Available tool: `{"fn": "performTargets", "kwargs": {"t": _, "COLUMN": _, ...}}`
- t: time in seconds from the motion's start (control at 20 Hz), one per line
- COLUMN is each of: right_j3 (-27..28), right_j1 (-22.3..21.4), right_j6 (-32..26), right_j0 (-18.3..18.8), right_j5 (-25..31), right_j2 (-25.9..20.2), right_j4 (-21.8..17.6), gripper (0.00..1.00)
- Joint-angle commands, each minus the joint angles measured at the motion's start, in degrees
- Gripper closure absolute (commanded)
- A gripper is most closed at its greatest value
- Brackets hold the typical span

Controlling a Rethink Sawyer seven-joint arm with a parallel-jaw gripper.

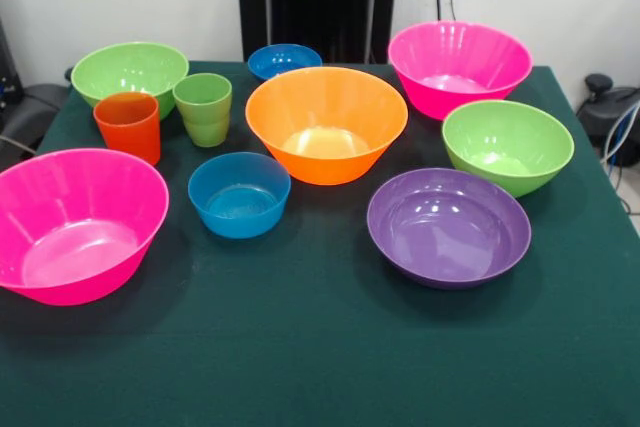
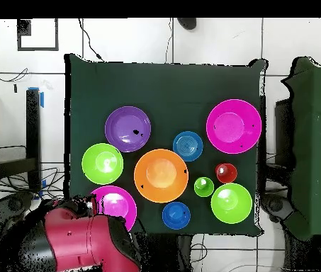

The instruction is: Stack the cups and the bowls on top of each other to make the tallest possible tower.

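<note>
All bowls and cups stand apart and upright on the green table; no tower shows. One big pink bowl [image 1: 75,222] [image 2: 234,125] is front left, the other [image 1: 458,67] [image 2: 118,207] far right. The big orange bowl [image 1: 325,122] [image 2: 161,175] is in the middle. Green bowls sit far left [image 1: 130,72] [image 2: 231,202] and right [image 1: 507,144] [image 2: 103,163]. The purple bowl [image 1: 448,225] [image 2: 127,128] is front right. Blue bowls sit near [image 1: 239,193] [image 2: 188,145] and far [image 1: 284,60] [image 2: 176,214]. The orange-red cup [image 1: 128,125] [image 2: 226,172] and green cup [image 1: 203,107] [image 2: 204,187] stand side by side. No gripper shows in the front view.
The red arm [image 2: 74,244] is drawn back over the table's corner by the base and covers part of one pink bowl in the overhead view. The black pedestal [image 1: 318,2] stands behind the table. Bare green cloth [image 1: 320,357] lies along the front edge.
</note>
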State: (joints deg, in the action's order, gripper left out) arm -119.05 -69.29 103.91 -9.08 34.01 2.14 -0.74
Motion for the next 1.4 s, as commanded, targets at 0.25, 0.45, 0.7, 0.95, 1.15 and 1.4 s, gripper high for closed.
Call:
{"fn": "performTargets", "kwargs": {"t": 0.25, "right_j3": -3.3, "right_j1": 6.9, "right_j6": 8.2, "right_j0": -0.9, "right_j5": -5.9, "right_j2": -0.8, "right_j4": -3.8, "gripper": 0.00}}
{"fn": "performTargets", "kwargs": {"t": 0.45, "right_j3": -3.8, "right_j1": 8.4, "right_j6": 8.9, "right_j0": -0.7, "right_j5": -5.8, "right_j2": -0.8, "right_j4": -2.2, "gripper": 0.00}}
{"fn": "performTargets", "kwargs": {"t": 0.7, "right_j3": -3.9, "right_j1": 10.6, "right_j6": 11.3, "right_j0": -1.5, "right_j5": -7.3, "right_j2": 0.6, "right_j4": -1.9, "gripper": 0.00}}
{"fn": "performTargets", "kwargs": {"t": 0.95, "right_j3": -3.7, "right_j1": 12.5, "right_j6": 13.1, "right_j0": -2.6, "right_j5": -9.8, "right_j2": 2.0, "right_j4": -1.3, "gripper": 0.00}}
{"fn": "performTargets", "kwargs": {"t": 1.15, "right_j3": -3.4, "right_j1": 13.6, "right_j6": 14.9, "right_j0": -3.8, "right_j5": -11.7, "right_j2": 3.3, "right_j4": -1.0, "gripper": 0.00}}
{"fn": "performTargets", "kwargs": {"t": 1.4, "right_j3": -3.8, "right_j1": 15.1, "right_j6": 17.0, "right_j0": -4.9, "right_j5": -14.1, "right_j2": 4.1, "right_j4": 0.0, "gripper": 0.00}}
